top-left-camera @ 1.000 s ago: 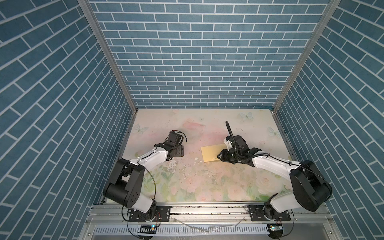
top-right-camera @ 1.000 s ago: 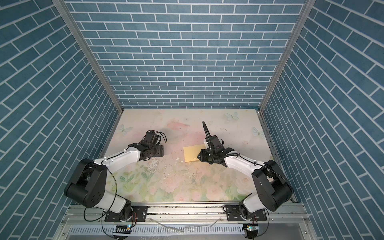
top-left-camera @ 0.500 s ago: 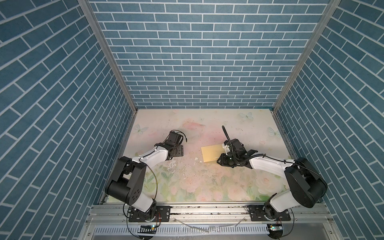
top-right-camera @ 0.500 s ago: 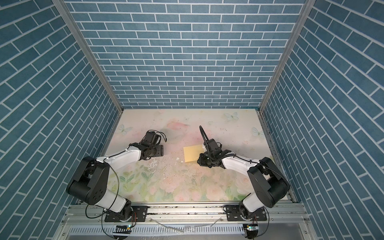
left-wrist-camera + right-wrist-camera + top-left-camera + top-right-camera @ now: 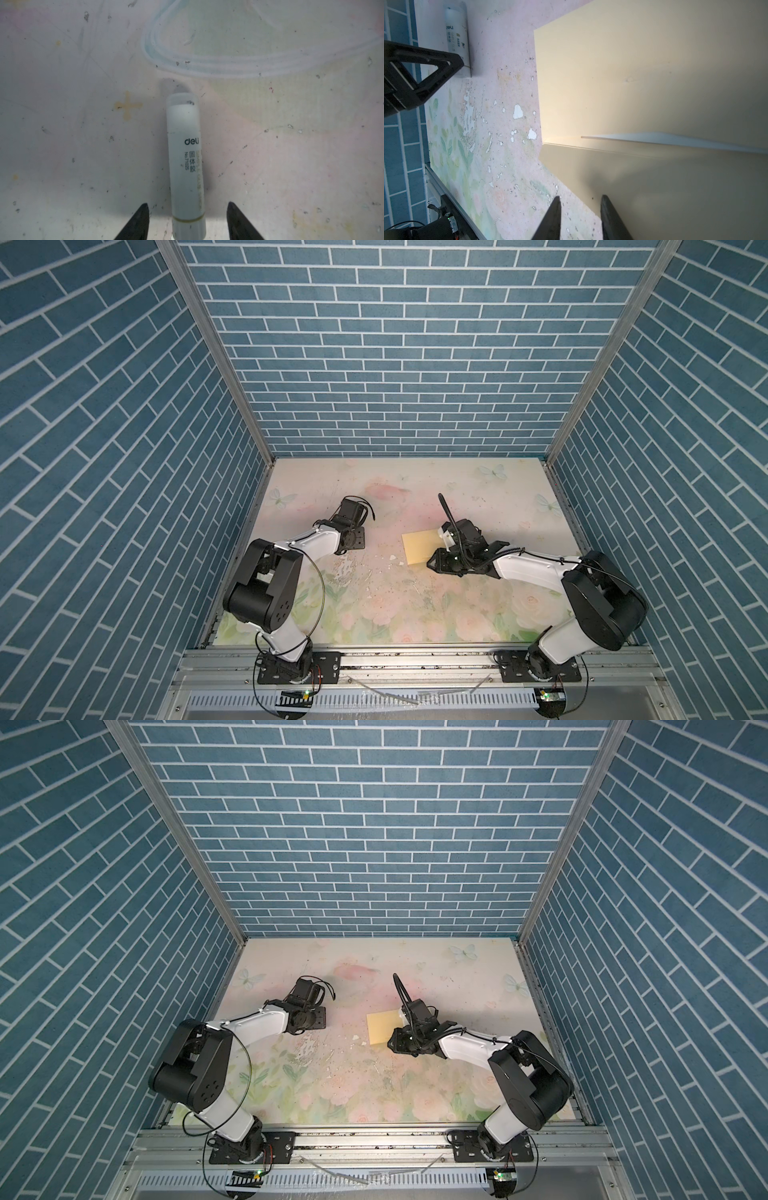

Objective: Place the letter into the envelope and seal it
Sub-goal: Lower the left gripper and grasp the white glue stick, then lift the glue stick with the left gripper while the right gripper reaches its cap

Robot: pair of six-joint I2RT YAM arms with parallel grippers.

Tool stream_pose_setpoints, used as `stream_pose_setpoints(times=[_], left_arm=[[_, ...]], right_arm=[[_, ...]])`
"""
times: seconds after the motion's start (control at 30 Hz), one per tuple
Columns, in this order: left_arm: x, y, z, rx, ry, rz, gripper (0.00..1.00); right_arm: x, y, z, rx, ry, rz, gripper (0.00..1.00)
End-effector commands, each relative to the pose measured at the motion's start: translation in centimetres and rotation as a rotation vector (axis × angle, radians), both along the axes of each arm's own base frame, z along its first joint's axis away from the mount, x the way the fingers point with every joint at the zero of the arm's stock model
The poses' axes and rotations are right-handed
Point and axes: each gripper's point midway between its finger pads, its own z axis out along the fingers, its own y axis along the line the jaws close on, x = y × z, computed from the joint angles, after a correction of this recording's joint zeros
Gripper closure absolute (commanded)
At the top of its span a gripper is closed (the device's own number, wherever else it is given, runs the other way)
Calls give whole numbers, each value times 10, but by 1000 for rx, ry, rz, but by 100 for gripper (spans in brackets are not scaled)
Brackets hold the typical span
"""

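The pale-yellow envelope (image 5: pixel 419 545) (image 5: pixel 381 1028) lies flat mid-table. In the right wrist view its body (image 5: pixel 633 72) and open flap (image 5: pixel 664 187) fill the right part of the frame, and a thin pale edge shows at the fold. The letter is hidden. My right gripper (image 5: pixel 580 198) (image 5: pixel 432 564) (image 5: pixel 391 1044) is open. It straddles the flap's slanted edge, one finger over the table and one over the flap. My left gripper (image 5: pixel 187 206) (image 5: pixel 356 538) is open around a white glue stick (image 5: pixel 185 158) (image 5: pixel 456 37) lying on the table, with gaps on both sides.
The floral table (image 5: pixel 415 614) has chipped white patches (image 5: pixel 518 111) between the two arms. Blue brick walls close in the left, right and back. A metal rail (image 5: pixel 415 659) runs along the front edge.
The left jaws have narrowed around the glue stick. The right gripper has shifted slightly left and nearer along the envelope's edge, and its jaws have parted a little.
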Motion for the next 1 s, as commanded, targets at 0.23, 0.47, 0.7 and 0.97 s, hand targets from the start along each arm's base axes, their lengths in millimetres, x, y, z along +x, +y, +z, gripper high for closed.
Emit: stream_pose_setpoints(times=[0.23,0.47,0.7,0.97], left_arm=[[14,2,-7,-3,14,2,56],[16,2,-13,-9,30,0,70],[20,-2,-12,-10,22,-42,93],[36,-30,55,-153,-260,-178,100]], right_arm=[[11,-1,41,20,-128,-2,49],[11,-6,48,6,-161,-2,39],[16,-12,61,-13,-225,-3,31],[31,-13,95,-49,-347,23,22]])
